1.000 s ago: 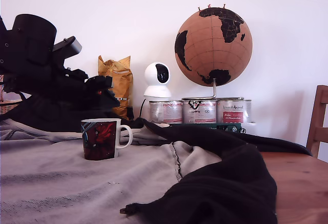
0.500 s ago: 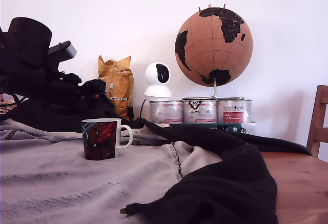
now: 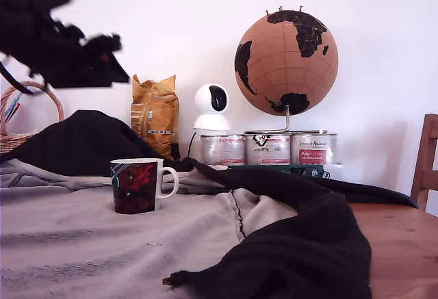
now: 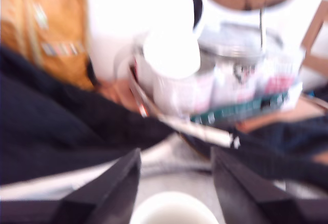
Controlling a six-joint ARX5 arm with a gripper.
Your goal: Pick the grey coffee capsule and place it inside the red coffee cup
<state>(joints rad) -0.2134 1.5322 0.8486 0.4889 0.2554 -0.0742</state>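
While the claw [image 4: 174, 193] hangs high at the exterior view's left with fingers spread and nothing between them, the red coffee cup [image 3: 139, 185] sits below on the grey cloth [image 3: 102, 237] — the grey coffee capsule is unseen, so whether it already lies inside cannot be told.

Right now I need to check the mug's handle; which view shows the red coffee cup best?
The exterior view: the red coffee cup stands whole and sharp, handle visible. The wrist view shows only its blurred white rim.

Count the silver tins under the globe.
3, side by side beneath the globe: left tin, middle tin, right tin. More may hide behind them.
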